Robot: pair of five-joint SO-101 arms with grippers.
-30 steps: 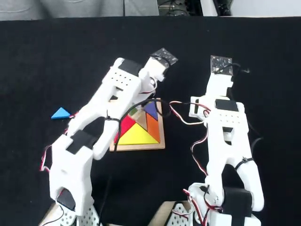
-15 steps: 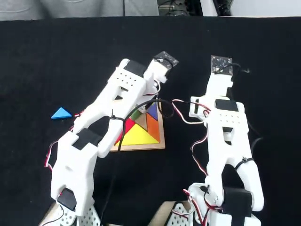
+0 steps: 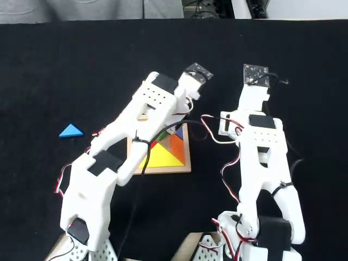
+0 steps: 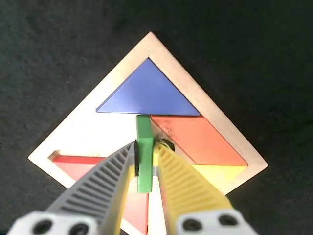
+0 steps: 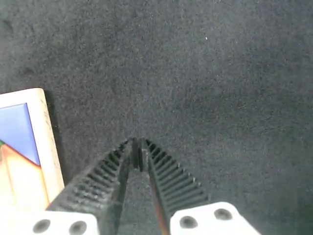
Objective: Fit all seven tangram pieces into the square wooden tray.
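The square wooden tray holds a dark blue triangle, an orange piece, a yellow triangle and a red piece. Part of its floor beside the blue triangle is bare. My left gripper hangs over the tray's middle, shut on a green piece that stands on edge with its lower end near the blue triangle's base. A small light blue triangle lies on the black table, left of the tray. My right gripper is shut on nothing, over bare table right of the tray.
The left arm stretches diagonally across the tray and hides its left half in the high view. The right arm stands folded to the tray's right. Black cloth covers the whole table.
The left arm has swung to the right over the tray, carrying the green piece and covering more of the tray. The right arm has kept still.
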